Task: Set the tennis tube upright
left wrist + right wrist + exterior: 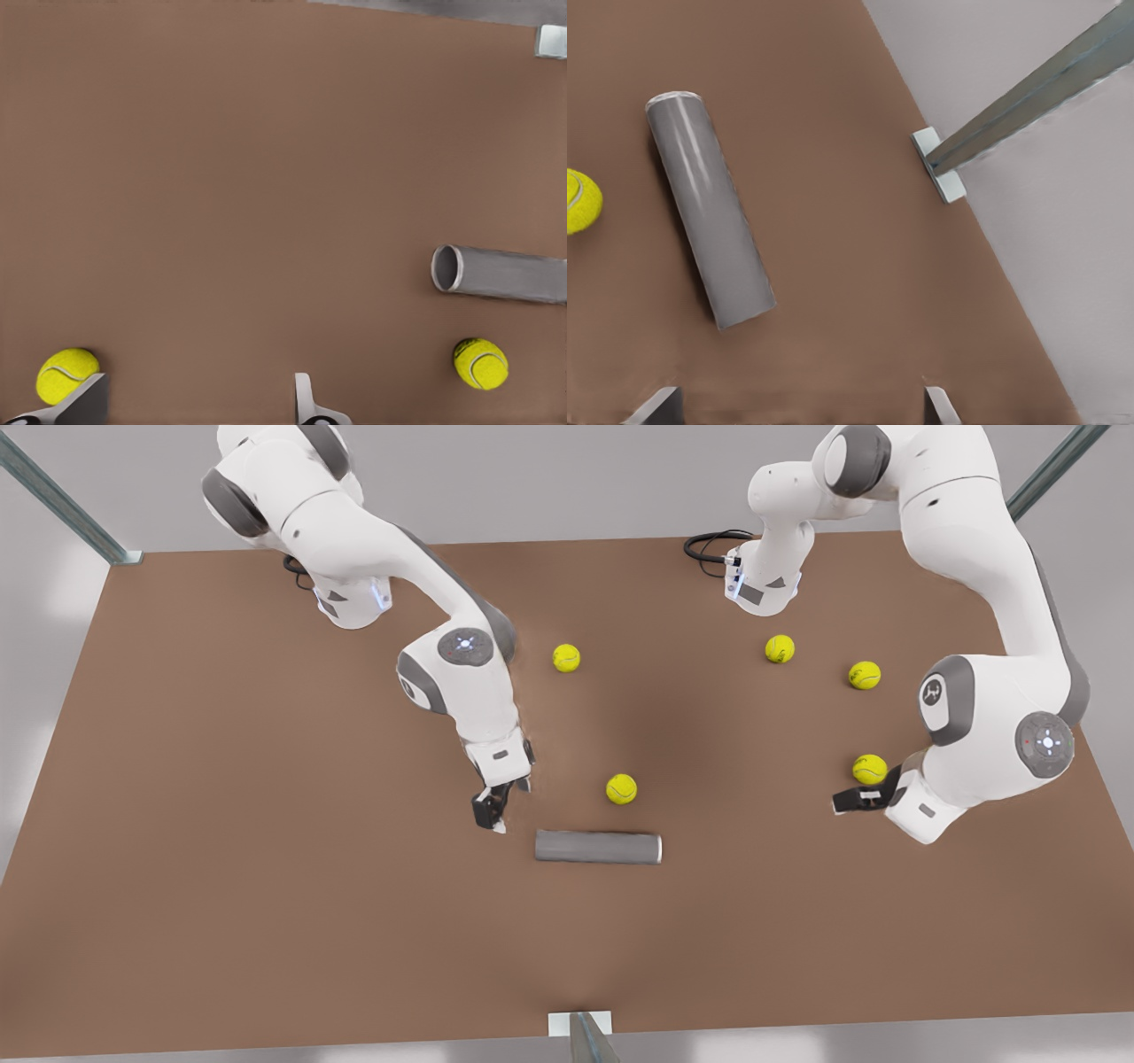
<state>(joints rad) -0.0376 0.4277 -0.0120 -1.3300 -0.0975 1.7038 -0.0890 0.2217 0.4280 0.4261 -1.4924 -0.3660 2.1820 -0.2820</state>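
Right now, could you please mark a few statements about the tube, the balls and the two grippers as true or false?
1. The tennis tube lies on its side on the table. True.
2. The right gripper is shut on the tube. False: it is open and hangs off the tube's end on the front view's left, apart from it.
3. Five tennis balls lie loose on the table. True.
4. The left gripper is shut on a ball. False: it is open, with a ball lying just beside it on the table.
5. The tube stands between two balls that touch it. False: the nearest ball lies close by but apart from it.
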